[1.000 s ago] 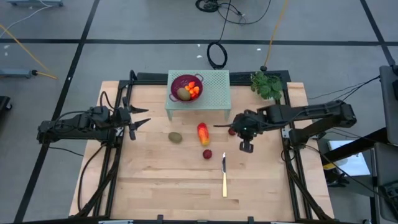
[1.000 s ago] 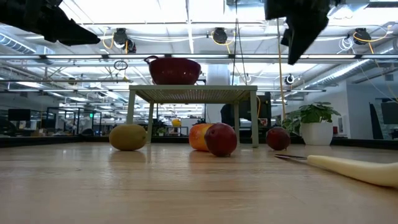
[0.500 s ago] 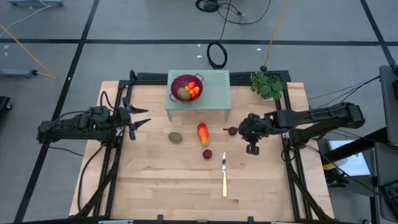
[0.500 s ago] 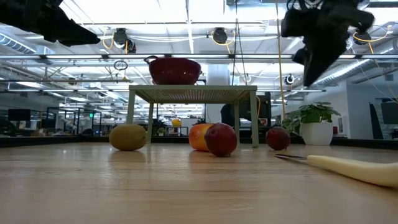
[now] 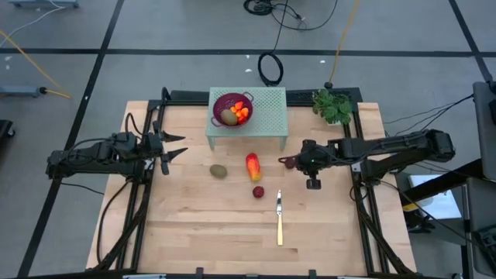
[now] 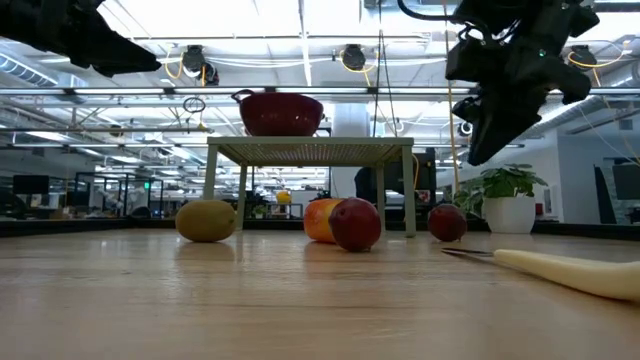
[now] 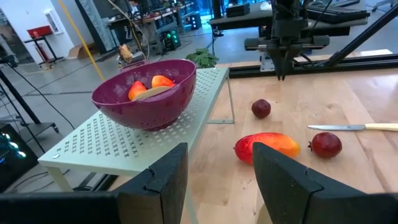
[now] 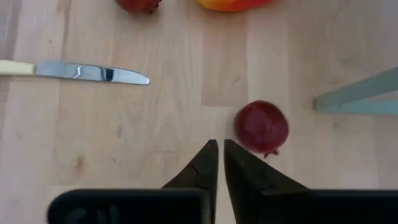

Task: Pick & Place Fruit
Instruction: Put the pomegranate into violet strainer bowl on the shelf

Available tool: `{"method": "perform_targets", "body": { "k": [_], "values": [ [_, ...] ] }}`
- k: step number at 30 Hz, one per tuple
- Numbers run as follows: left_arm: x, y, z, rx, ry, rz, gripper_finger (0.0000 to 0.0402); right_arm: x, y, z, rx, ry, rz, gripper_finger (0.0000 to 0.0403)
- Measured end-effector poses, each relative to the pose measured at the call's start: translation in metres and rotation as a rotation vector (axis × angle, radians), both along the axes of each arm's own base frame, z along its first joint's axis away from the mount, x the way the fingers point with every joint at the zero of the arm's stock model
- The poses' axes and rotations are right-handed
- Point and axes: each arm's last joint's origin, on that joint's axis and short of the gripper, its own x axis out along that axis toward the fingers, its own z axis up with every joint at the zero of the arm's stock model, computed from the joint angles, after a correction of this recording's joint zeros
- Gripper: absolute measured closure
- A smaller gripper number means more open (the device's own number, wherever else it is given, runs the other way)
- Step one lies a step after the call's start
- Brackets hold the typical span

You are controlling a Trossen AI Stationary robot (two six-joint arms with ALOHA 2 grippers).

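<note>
On the table lie a brown-green oval fruit [image 5: 218, 170], a red-orange-yellow oblong fruit [image 5: 253, 165] and two dark red balls [image 5: 258, 191] [image 5: 288, 163]. A purple colander [image 5: 231, 99] on a green stand holds another oval [image 5: 228, 116] and orange pieces [image 5: 243, 113]. My right gripper [image 8: 219, 148] hangs slanting down just above and beside the right-hand dark red ball [image 8: 261, 126], its fingers almost together, touching nothing. At the table's left edge my left gripper [image 5: 177, 151] waits open and level, with nothing between its fingers.
A yellow-handled knife [image 5: 279, 218] lies near the table's middle, toward the near edge. The green perforated stand [image 5: 267, 108] is at the far middle, with a potted plant [image 5: 333, 107] at the far right. Bare wood spreads over the near half.
My right gripper has sunk toward the table and drawn back toward the right edge, tipping more steeply downward and rolling. It now hangs by the right-hand dark red ball. No fruit has moved.
</note>
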Motion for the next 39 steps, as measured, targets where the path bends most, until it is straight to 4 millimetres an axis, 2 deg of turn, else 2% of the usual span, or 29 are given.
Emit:
{"method": "perform_targets", "body": {
  "k": [14,22,29,39],
  "values": [
    [0.0,0.0,0.0,0.003,0.001,-0.001,0.022,0.003,-0.014,0.001,-0.03,-0.036,0.08,0.0238],
    [0.0,0.0,0.0,0.003,0.002,0.0,0.022,0.011,-0.015,-0.013,-0.06,0.033,0.138,0.0165],
    [0.0,0.0,0.0,-0.002,0.0,0.001,0.022,0.019,-0.018,-0.025,-0.115,0.083,0.23,0.0123],
    [0.0,0.0,0.0,0.002,0.001,0.0,0.022,0.024,-0.031,-0.027,-0.168,0.054,0.271,0.0091]
  ]
}}
